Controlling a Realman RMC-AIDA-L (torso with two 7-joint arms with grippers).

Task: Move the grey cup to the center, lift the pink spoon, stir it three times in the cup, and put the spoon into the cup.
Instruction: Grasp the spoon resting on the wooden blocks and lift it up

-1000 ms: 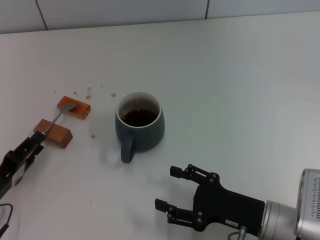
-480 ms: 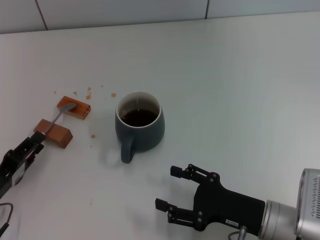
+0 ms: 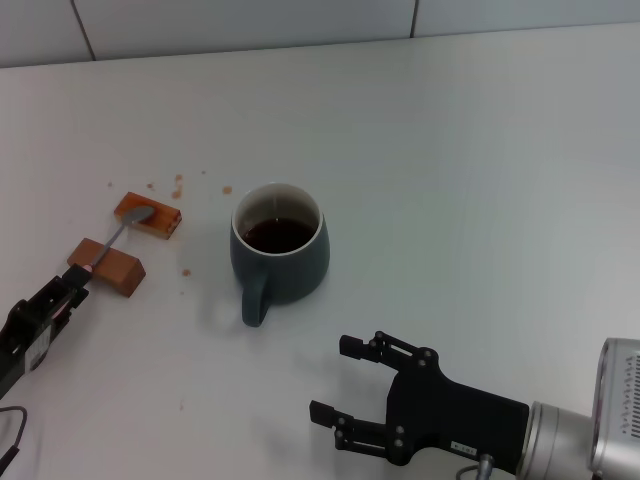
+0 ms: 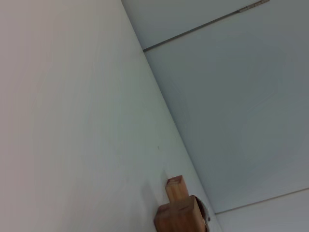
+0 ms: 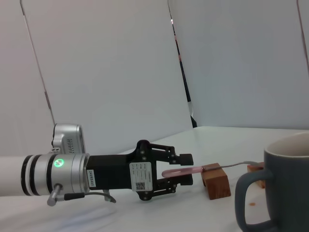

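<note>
The grey cup [image 3: 281,252] stands mid-table with dark liquid inside and its handle turned toward me; the right wrist view shows its side [image 5: 285,183]. The pink spoon [image 3: 122,232] lies across two brown blocks, its silver bowl on the far block. Its pink handle [image 5: 181,171] sticks out past the near block. My left gripper [image 3: 76,284] is low at the table's left edge. In the right wrist view the left gripper [image 5: 186,170] has its jaws part open around that handle. My right gripper [image 3: 331,378] hovers open near the front edge, below the cup.
The near brown block [image 3: 112,266] and the orange-brown far block [image 3: 150,214] sit left of the cup; the left wrist view shows the blocks [image 4: 178,218] end on. Small brown drips [image 3: 178,186] dot the table behind them. A wall seam runs along the back.
My left gripper has closed a little around the spoon handle. The cup, blocks and right gripper stay put.
</note>
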